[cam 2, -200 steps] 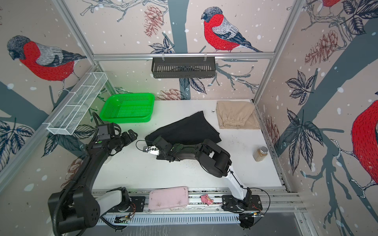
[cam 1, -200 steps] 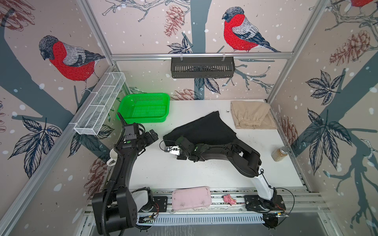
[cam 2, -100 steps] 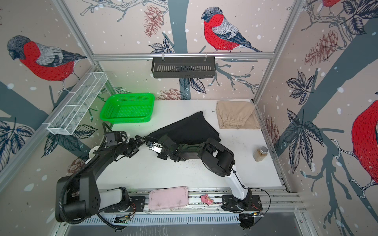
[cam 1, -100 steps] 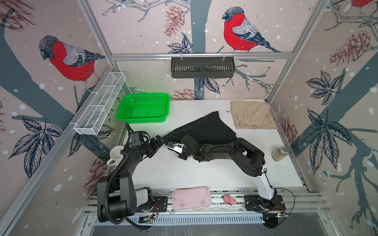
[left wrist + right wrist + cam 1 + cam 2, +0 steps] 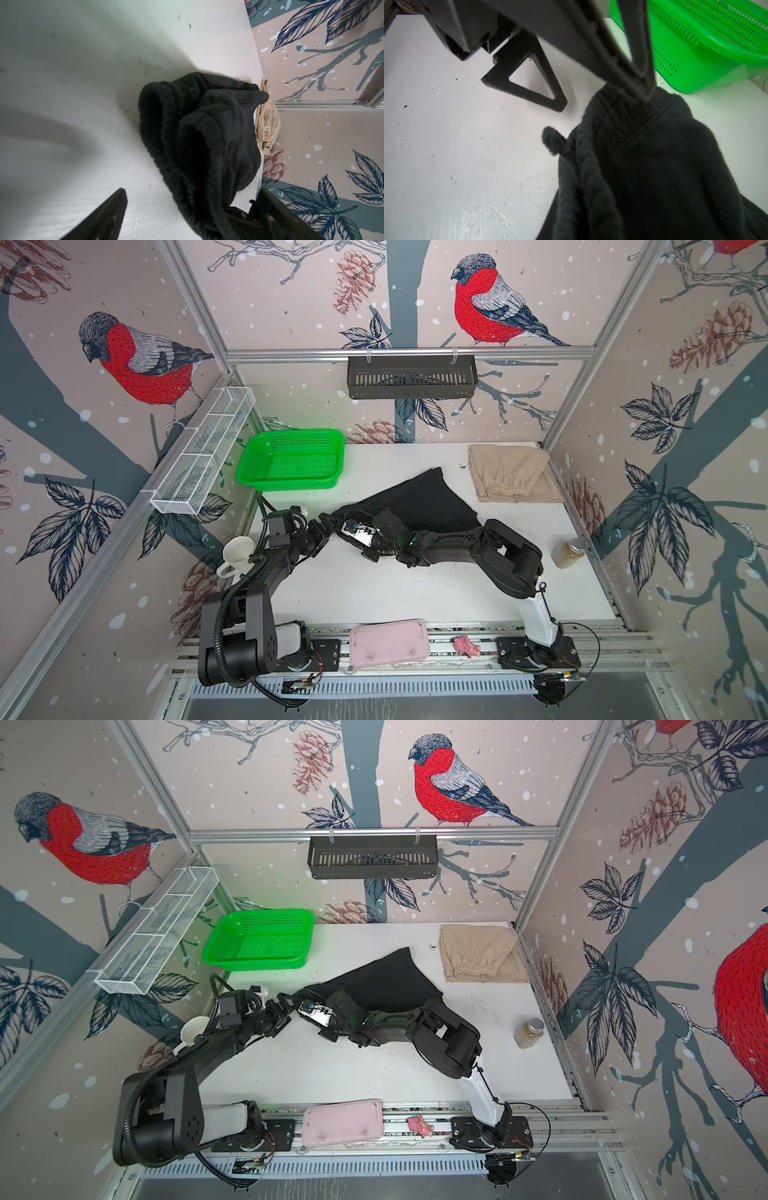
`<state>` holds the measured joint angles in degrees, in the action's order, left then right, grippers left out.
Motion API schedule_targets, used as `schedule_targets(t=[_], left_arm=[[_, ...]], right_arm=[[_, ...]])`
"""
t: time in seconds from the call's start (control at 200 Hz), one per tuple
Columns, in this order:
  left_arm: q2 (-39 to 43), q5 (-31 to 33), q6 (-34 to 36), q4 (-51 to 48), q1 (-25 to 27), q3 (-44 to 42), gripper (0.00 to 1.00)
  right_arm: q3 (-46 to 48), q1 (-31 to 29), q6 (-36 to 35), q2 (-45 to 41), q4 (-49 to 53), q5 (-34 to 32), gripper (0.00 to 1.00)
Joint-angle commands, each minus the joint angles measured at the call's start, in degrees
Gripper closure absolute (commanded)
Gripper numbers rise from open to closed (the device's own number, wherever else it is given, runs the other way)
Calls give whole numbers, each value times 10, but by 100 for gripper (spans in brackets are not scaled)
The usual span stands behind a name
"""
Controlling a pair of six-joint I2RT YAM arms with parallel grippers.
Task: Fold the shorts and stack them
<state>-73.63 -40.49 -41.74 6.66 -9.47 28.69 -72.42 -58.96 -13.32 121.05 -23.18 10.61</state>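
I keep the soft black cloth shorts [image 5: 419,506] mid-table, beside the folded beige pair [image 5: 511,479] (stack base). My right gripper [image 5: 641,91] pinches their waistband taut so my wide-open left gripper [image 5: 322,531] can take it.

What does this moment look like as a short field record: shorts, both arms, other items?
black shorts: mid-table, partly spread, waistband end lifted
tan shorts: folded, far right corner of the table
right gripper: shut on the black shorts' waistband
left gripper: fingers open, at the same waistband end, not gripping
stack: not yet made
other items: green basket, white mug, jar
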Motion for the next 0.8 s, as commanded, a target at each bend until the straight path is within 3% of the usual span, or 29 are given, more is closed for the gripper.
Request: schedule_targets(t=[0.0, 0.505, 0.56, 0.6, 0.645, 0.685, 0.715, 0.795], left_arm=[[-6, -15, -14, 48, 2, 4, 3], [-99, 8, -3, 45, 52, 56, 5], [-100, 12, 10, 28, 52, 61, 18], [-96, 20, 20, 13, 53, 62, 42], [-88, 33, 26, -1, 53, 62, 75], [-80, 37, 30, -11, 54, 62, 91], [-75, 35, 36, -22, 53, 66, 100], [-71, 33, 58, -78, 53, 93, 100]], right_arm=[[-2, -4, 1, 0, -36, 2, 99], [-1, -36, -41, -1, -43, -47, 99], [-3, -39, -45, -3, -30, -48, 97], [-5, -41, -45, -4, -25, -49, 89], [-6, -42, -42, -7, -21, -46, 70], [-10, -42, -34, -9, -15, -41, 46], [-14, -41, -25, -13, -9, -32, 36], [-18, -29, 9, -34, 6, 9, 24]])
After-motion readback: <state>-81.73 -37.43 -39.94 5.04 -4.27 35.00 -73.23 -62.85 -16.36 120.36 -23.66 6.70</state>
